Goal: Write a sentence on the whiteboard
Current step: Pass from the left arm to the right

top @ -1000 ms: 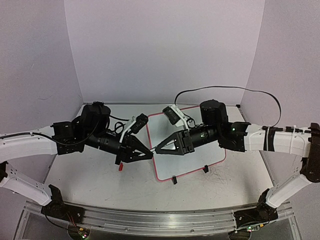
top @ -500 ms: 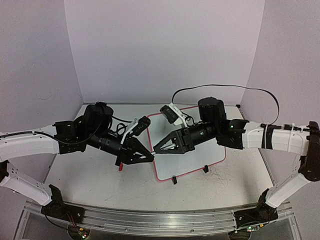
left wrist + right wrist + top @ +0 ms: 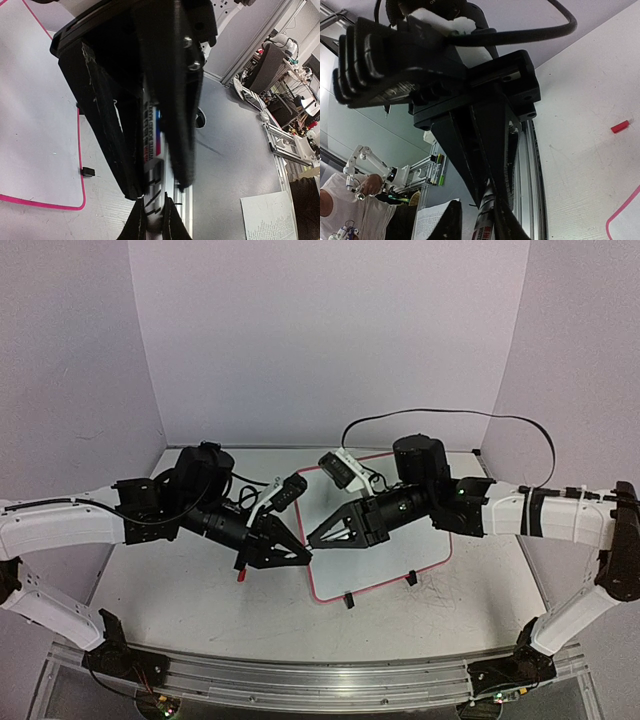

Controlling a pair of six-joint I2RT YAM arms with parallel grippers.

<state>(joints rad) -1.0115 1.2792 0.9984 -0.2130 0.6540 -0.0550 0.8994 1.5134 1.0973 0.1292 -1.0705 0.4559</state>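
Left gripper (image 3: 488, 192) clamps marker (image 3: 486, 220) (small red piece (image 3: 620, 126) on table (image 3: 580, 155)).

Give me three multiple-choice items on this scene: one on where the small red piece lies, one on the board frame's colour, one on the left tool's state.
1. Where does the small red piece lie relative to the whiteboard? A on it; B on the table beside it; C propped against its far edge.
2. What colour is the whiteboard's frame? A blue; B pink-red; C black.
3. How is the left tool? A open, empty; B out of view; C shut on the marker.
Answers: 1 B, it sits on bare tabletop outside the frame; 2 B, the rim shows pink-red in the top and left wrist views; 3 C, the left wrist view shows the marker's labelled barrel clamped in it.
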